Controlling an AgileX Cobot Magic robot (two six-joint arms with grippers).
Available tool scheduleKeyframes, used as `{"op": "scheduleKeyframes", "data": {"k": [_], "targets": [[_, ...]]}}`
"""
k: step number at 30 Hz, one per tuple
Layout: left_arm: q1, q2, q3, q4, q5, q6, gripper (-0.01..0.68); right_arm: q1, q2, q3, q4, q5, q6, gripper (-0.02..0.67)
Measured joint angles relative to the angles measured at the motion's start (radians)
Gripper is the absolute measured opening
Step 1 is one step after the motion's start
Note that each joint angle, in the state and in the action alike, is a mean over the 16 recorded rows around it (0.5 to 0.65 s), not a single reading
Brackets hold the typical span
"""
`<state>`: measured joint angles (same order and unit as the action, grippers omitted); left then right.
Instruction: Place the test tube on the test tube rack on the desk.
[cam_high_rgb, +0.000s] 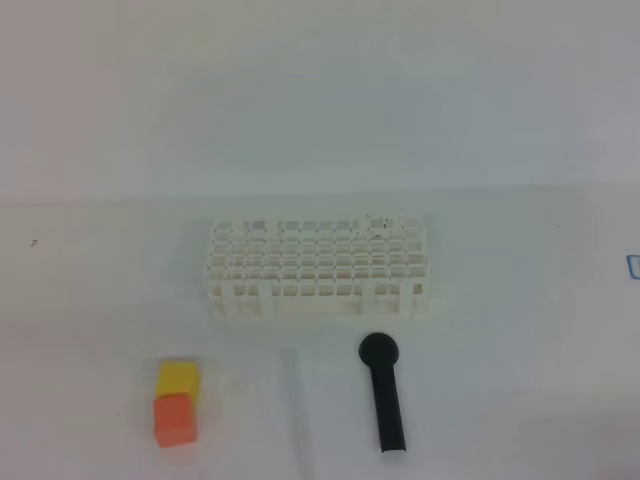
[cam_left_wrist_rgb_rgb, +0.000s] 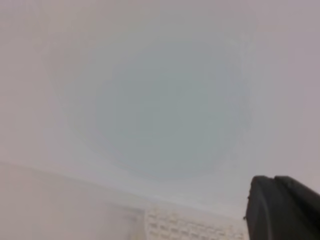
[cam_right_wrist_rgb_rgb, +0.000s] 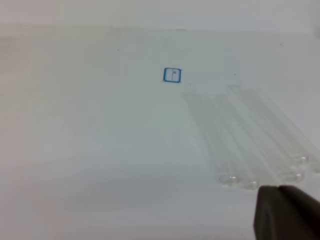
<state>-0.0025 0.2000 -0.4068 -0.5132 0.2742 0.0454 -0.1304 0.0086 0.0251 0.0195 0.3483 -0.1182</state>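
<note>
Nearest the high camera, an orange cube (cam_high_rgb: 174, 419) touches a yellow cube (cam_high_rgb: 179, 379), with a black stick (cam_high_rgb: 384, 392) to their right. Between them the test tube (cam_high_rgb: 295, 405) lies flat on the desk (cam_high_rgb: 90, 300), near the test tube rack (cam_high_rgb: 318, 266). Both grippers, left gripper (cam_left_wrist_rgb_rgb: 282, 210) and right gripper (cam_right_wrist_rgb_rgb: 287, 215), are closed and empty

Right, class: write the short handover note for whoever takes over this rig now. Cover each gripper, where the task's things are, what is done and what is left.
Left gripper: shut, holding nothing, up off the desk.
Right gripper: shut, holding nothing, near several clear tubes lying flat.
Test tube rack: mid-desk, no tube visible in its holes.
Test tube: faintly visible lying flat in front of the rack, between the cubes and the black stick.
Done: nothing.
Left: grasp the tube, stand it in a rack hole.
</note>
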Motion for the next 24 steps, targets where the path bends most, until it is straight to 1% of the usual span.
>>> {"op": "scheduleKeyframes", "data": {"k": [7, 11, 15, 20, 24], "targets": [[-0.126, 0.111, -0.173, -0.024, 0.169, 0.211, -0.001, 0.0, 0.0, 0.0, -0.004, 0.0, -0.002, -0.001], [-0.196, 0.166, -0.231, -0.04, 0.227, 0.274, -0.001, 0.0, 0.0, 0.0, -0.024, -0.002, -0.01, -0.001], [-0.247, 0.208, -0.265, -0.067, 0.25, 0.325, -0.001, 0.0, 0.0, 0.001, -0.037, -0.031, -0.016, -0.001], [-0.285, 0.237, -0.28, -0.116, 0.231, 0.374, -0.001, 0.0, 0.0, 0.002, -0.006, -0.151, -0.005, -0.001], [-0.305, 0.255, -0.283, -0.14, 0.21, 0.411, -0.001, 0.0, 0.0, 0.004, 0.055, -0.318, 0.038, -0.001]]}}
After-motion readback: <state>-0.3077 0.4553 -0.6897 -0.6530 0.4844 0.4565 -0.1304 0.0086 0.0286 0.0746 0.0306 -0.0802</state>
